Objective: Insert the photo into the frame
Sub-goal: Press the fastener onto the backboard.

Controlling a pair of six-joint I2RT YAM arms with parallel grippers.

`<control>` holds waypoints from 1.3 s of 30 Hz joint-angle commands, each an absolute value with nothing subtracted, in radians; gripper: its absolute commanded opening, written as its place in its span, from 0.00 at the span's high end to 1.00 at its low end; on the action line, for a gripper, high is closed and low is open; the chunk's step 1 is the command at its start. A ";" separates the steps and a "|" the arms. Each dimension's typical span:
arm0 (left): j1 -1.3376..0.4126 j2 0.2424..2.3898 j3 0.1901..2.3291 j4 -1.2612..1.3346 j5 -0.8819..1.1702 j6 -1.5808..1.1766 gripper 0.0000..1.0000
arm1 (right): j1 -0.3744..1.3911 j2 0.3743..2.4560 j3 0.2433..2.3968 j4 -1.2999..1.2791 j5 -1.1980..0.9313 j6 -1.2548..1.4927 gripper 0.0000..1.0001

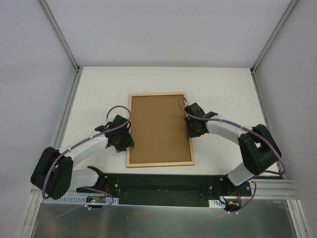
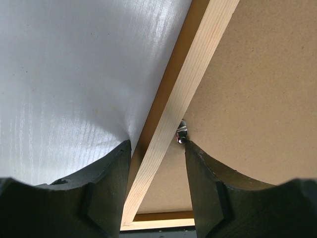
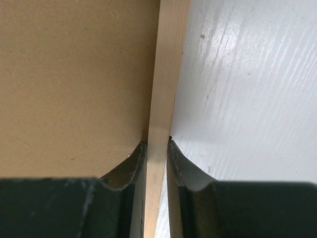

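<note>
Item under inspection: the frame point(image 1: 159, 163). It lies flat on the white bench point(image 1: 99, 84), pale wood side up, near the middle and just ahead of my two arm bases, its long sides running away from me. A brown backing board point(image 1: 158, 129) fills the opening from rail to rail. Where the photo lies I cannot tell; the board covers everything inside the rails.

Left side: my left hand point(image 2: 157, 144) straddles the left rail point(image 2: 195, 64) nearer its near end. Its jaws stand partly open, one finger point(image 2: 104, 193) over the bare bench outside, the other over the board inside. A narrow gap shows on each side of the wood, so it has hold of nothing. A small bright metal tab point(image 2: 182, 131) sits at the rail's inner edge, right at the tip of the inner finger.

Right side: my right hand point(image 3: 156, 143) is closed on the right rail, fingers point(image 3: 124, 168) pressed against the wood on both faces, one on the board side, one on the bench side.

From above, both arms reach inward from the near edge, the left arm point(image 1: 84, 146) and right arm point(image 1: 228, 130) meeting the frame on opposite long sides.
</note>
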State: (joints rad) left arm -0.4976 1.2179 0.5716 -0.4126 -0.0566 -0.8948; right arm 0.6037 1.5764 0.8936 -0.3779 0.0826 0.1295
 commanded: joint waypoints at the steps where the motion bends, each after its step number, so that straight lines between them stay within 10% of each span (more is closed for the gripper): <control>1: -0.486 1.262 0.569 -0.459 -0.133 -0.907 0.53 | 0.609 1.615 0.881 -0.362 0.072 0.120 0.99; 16: -0.450 1.282 0.589 -0.437 -0.121 -0.879 0.51 | 0.609 1.620 0.876 -0.359 0.068 0.118 0.99; 39: -0.437 1.232 0.523 -0.436 -0.068 -0.969 1.00 | 0.606 1.623 0.876 -0.362 0.067 0.117 0.99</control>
State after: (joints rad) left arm -0.4496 1.2354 0.5804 -0.3809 -0.0608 -0.9100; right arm 0.6037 1.5814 0.8936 -0.3557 0.0784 0.1295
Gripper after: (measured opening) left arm 0.336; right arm 0.201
